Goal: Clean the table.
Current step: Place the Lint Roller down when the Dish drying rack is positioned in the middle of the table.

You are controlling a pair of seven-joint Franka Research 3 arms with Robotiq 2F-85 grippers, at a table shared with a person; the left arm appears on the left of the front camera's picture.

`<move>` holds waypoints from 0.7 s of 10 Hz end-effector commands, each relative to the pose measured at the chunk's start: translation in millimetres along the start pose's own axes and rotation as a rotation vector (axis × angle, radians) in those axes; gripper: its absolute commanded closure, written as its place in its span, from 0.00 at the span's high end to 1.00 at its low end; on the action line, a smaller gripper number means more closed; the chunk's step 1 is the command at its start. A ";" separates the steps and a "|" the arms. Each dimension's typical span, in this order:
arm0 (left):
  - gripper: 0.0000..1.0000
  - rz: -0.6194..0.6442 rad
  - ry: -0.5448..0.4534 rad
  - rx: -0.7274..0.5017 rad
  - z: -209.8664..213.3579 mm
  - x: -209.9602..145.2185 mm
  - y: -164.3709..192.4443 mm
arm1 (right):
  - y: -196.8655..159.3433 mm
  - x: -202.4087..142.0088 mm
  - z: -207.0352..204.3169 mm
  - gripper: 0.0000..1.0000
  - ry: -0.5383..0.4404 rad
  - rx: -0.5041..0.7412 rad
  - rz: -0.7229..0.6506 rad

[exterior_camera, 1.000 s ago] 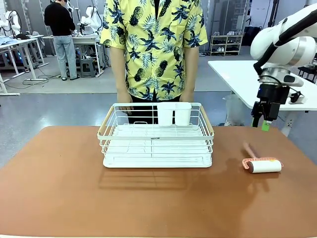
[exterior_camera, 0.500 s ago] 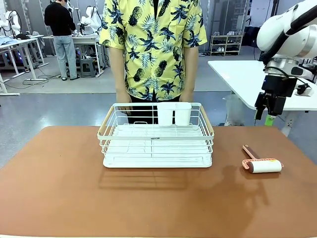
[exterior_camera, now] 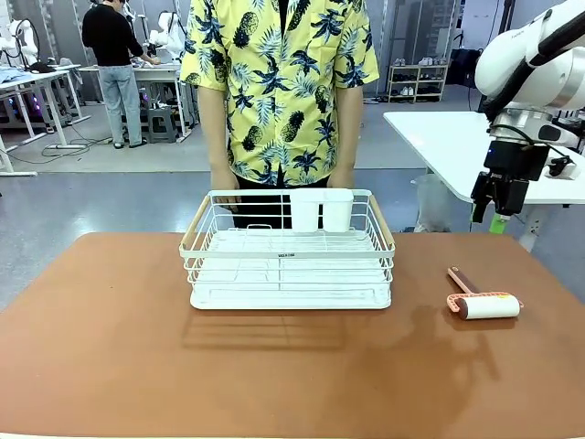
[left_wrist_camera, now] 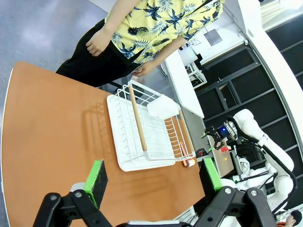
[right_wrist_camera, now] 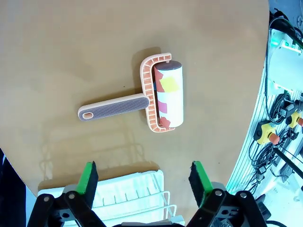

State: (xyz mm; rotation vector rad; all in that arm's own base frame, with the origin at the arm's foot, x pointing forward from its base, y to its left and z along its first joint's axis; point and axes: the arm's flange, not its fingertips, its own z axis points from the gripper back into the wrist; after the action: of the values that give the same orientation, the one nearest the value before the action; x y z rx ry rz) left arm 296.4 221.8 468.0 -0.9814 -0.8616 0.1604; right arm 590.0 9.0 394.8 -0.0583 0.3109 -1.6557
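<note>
The reddish-brown table (exterior_camera: 110,347) bears a white wire dish rack (exterior_camera: 195,240) in its middle and a lint roller (exterior_camera: 483,305) near its right side. The roller has a pink frame, a ribbed handle and a white roll with coloured scraps stuck on it (right_wrist_camera: 158,97). My right gripper (exterior_camera: 494,218) hangs open and empty above the table's far right edge, well above the roller; its green pads (right_wrist_camera: 87,177) stand wide apart. My left gripper (left_wrist_camera: 154,177) is open and empty, high over the table (left_wrist_camera: 47,123).
A person in a yellow patterned shirt stands at the far side, one hand (exterior_camera: 226,183) at the rack's far rim. A white cup holder (exterior_camera: 322,210) sits in the rack's back. A white-topped table (exterior_camera: 439,137) stands beyond the right corner.
My right gripper has risen and drifted right, away from the lint roller, then held still. The roller lies at rest on the table. The person has hardly shifted.
</note>
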 end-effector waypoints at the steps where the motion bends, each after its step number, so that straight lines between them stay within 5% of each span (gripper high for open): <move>1: 1.00 -0.001 -0.006 -0.007 1.5 0.6 -0.3 | 1.5 -2.1 2.3 1.00 -0.001 -0.002 0.001; 7: 1.00 -0.001 -0.006 -0.007 1.5 0.6 -0.3 | 1.5 -2.1 2.3 1.00 -0.001 -0.002 0.001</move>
State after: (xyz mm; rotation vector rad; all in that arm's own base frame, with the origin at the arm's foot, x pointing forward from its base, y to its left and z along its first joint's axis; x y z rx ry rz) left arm 296.4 221.9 468.0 -0.9814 -0.8616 0.1604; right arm 590.5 9.1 395.2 -0.0582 0.3109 -1.6553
